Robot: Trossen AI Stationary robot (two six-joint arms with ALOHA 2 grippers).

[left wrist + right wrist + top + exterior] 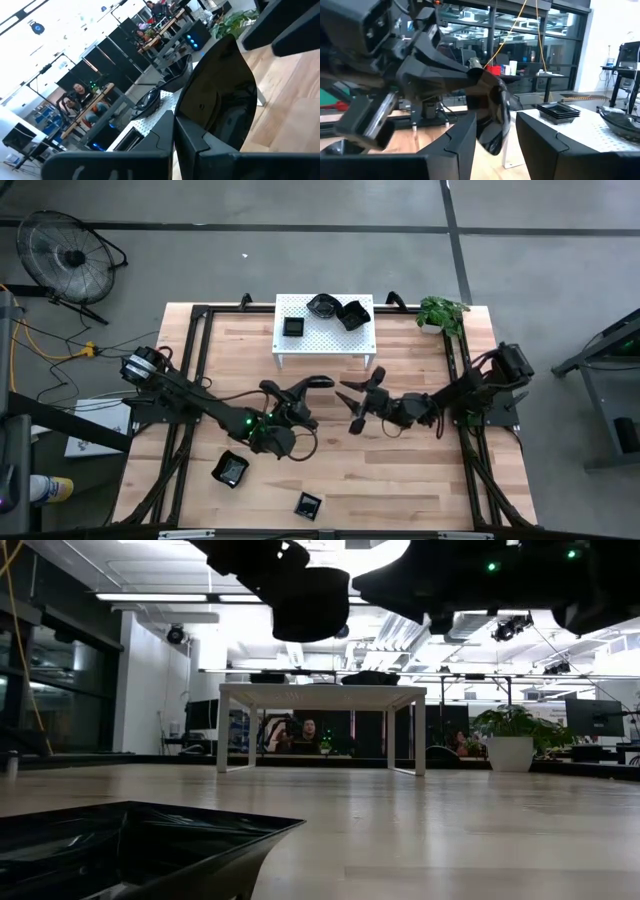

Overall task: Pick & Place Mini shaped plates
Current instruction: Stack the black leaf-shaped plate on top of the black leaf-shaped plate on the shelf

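My left gripper (300,390) hovers over the table's middle, shut on one mini shaped plate (220,95), glossy black and standing on edge. My right gripper (355,402) faces it from the right, open. In the right wrist view the held plate (490,117) is just ahead of the gap between the right gripper's fingers, touching neither. More plates lie on the white perforated stand (323,340): a stack of square ones (293,326), a wavy one (322,306) and another square one (352,313). Two plates (230,470) (307,504) rest on the table near its front edge. My left gripper pinches the plate's near rim (200,132) between its two fingers. The fingers lie level and point toward the table's right side. The plate stands on edge, reaching out beyond the fingertips, lifted clear of the table.
A potted plant (440,312) stands at the far right corner. Black frame rails (195,360) run along both table sides. In the low view a plate (130,850) fills the near left foreground, with bare wood between it and the stand (320,695).
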